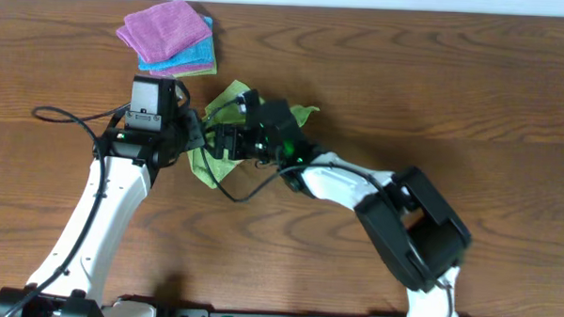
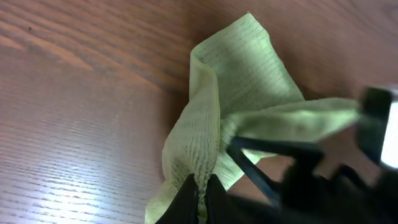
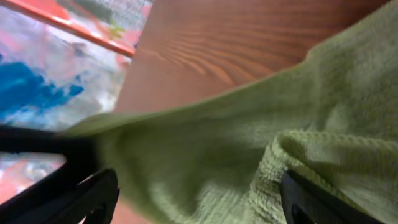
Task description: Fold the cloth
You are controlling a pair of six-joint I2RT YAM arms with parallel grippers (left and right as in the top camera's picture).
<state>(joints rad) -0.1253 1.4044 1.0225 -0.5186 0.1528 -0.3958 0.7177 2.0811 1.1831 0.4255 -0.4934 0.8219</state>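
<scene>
The cloth (image 1: 230, 94) lay bunched near the middle of the surface (image 1: 454, 89), between the two arms and just in front of a small stack of folded cloths. It was crumpled rather than flat. In the overhead view its longer extent seemed to run from lower left to upper right, though the arms hid its middle. One corner pointed up and away in the left wrist view, where the cloth (image 2: 242, 81) rose in a peaked fold with a band pulled out toward the right. The surface was brown wood-grain laminate, smooth, with dark streaks running along its length. A pale strip showed beyond its far edge, and the right wrist view gave only a blur of blue, red and white past an orange-red border. The cloth (image 3: 249, 149) was lime-green microfibre with a fine ribbed weave, soft and thick at its rolled edge. The left tool (image 2: 200, 196) was pinched tight on a vertical fold of it. The right tool (image 1: 222, 138) had its jaws spread wide with cloth draped between them. In the stack, a purple cloth (image 1: 164, 27) sat on a turquoise-blue cloth (image 1: 199, 50), both square. A black cable (image 1: 67, 116) looped beside the left arm.
</scene>
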